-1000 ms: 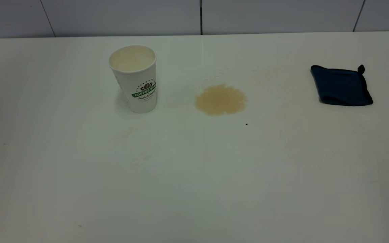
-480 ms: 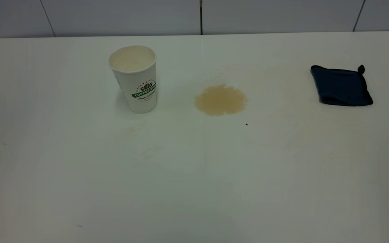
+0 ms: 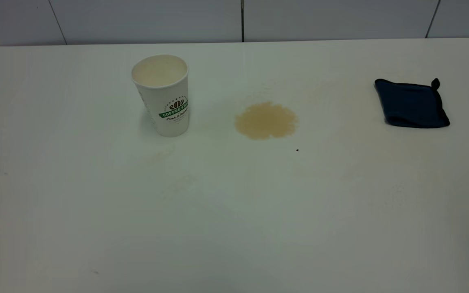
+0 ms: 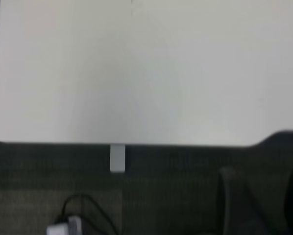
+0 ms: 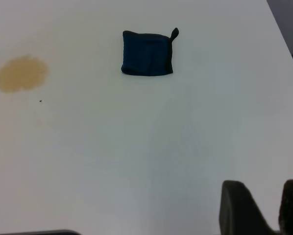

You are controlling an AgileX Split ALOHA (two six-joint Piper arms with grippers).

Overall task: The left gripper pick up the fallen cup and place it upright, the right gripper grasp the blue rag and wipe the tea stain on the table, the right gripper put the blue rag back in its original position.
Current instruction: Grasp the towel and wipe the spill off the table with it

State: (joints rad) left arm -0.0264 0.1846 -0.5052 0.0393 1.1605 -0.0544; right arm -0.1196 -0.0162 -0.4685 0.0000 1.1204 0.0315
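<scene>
The cup (image 3: 162,95) stands upright at the back left of the table (image 3: 234,211), its cream inside showing. The tea stain (image 3: 266,120) is a roundish tan blot to the right of the cup. The blue rag (image 3: 411,103) lies flat at the back right, loop at its far corner. Neither gripper shows in the exterior view. In the right wrist view, my right gripper (image 5: 263,193) is open and empty, well short of the rag (image 5: 146,54) and the stain (image 5: 20,73). In the left wrist view, my left gripper (image 4: 264,178) is open and empty, off the table's edge (image 4: 146,143).
A tiny dark speck (image 3: 297,149) lies just in front of the stain. Faint pale smears mark the table in front of the cup (image 3: 159,156). Beyond the table's edge, the left wrist view shows dark floor, a white bracket (image 4: 117,157) and a cable (image 4: 83,210).
</scene>
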